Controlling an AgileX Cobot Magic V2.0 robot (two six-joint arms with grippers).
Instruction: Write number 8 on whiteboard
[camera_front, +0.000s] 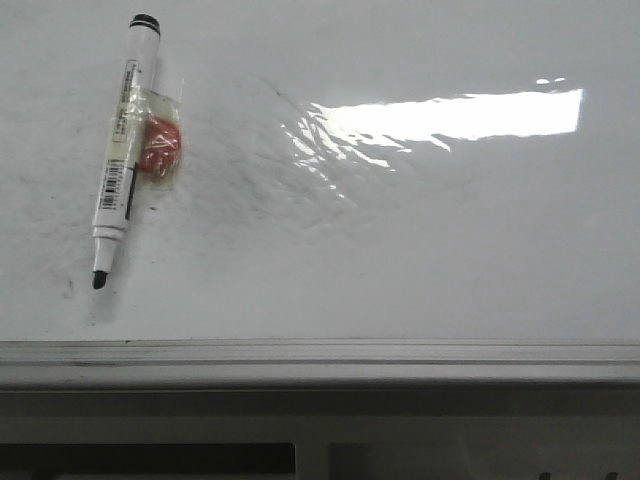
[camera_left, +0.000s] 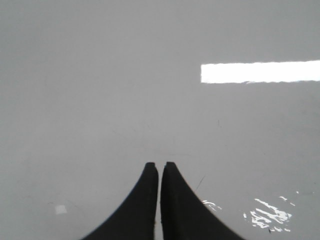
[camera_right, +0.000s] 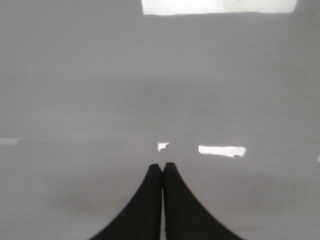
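Front view: whiteboard (camera_front: 420, 260) is seen lying flat, glossy white, w/ faint grey smudges, a wrinkled shiny patch near centre and a grey metal edge rail (camera_front: 320, 362) along the near side. A marker (camera_front: 122, 150) is laid on the board at far left, uncapped black tip toward the rail, black end cap away from it. A red-orange blob (camera_front: 160, 146) under clear tape is stuck just beside the barrel, touching it. No drawn 8 is visible on the board in any view.

Left gripper (camera_left: 159, 167) is shown w/ black fingers pressed together, nothing between them, over bare board. Right gripper (camera_right: 162, 167) is likewise clenched on nothing, tips touching. Neither arm appears in front view
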